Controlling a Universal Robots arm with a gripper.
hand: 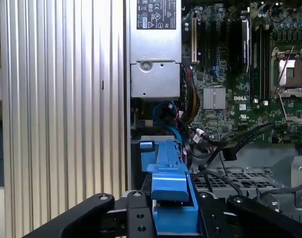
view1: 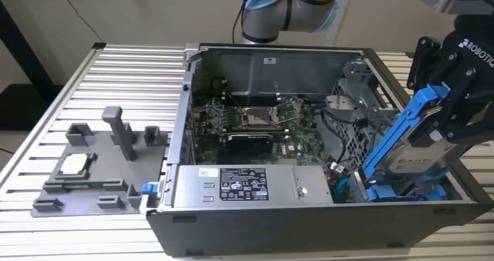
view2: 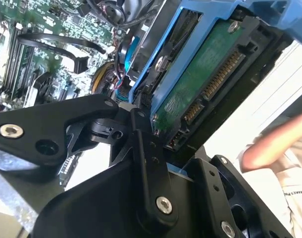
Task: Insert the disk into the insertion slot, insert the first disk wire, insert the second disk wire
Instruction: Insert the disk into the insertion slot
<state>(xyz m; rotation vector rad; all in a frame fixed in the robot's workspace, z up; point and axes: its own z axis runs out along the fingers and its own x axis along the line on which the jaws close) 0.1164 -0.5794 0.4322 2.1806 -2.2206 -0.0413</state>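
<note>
Over the case (view1: 309,238) corner nearest the camera on the exterior view's right: gripper (view1: 452,119) has the disk (view1: 417,154). Fingers are closed on the blue carrier frame, one each side of it in the first wrist view. No gap to the frame visible.

Disk is steeply tilted, label side toward the camera and lower end down inside the case wall. That end sits just above a second blue-framed drive (view1: 405,193) lying flat in the bay. Can't tell if the two touch.

The second wrist view shows the disk's green board underside, with the connector row facing the camera.

Rest of case: power supply (view1: 247,186) runs along the near wall, with the motherboard (view1: 255,119) beyond it. Loose black cables (hand: 225,144) lie between the board and the drive bay.

Case sits on the slatted table (view1: 131,70). Grey fixture (view1: 96,168) is near the table edge on the exterior view's left, well apart from the gripper.
</note>
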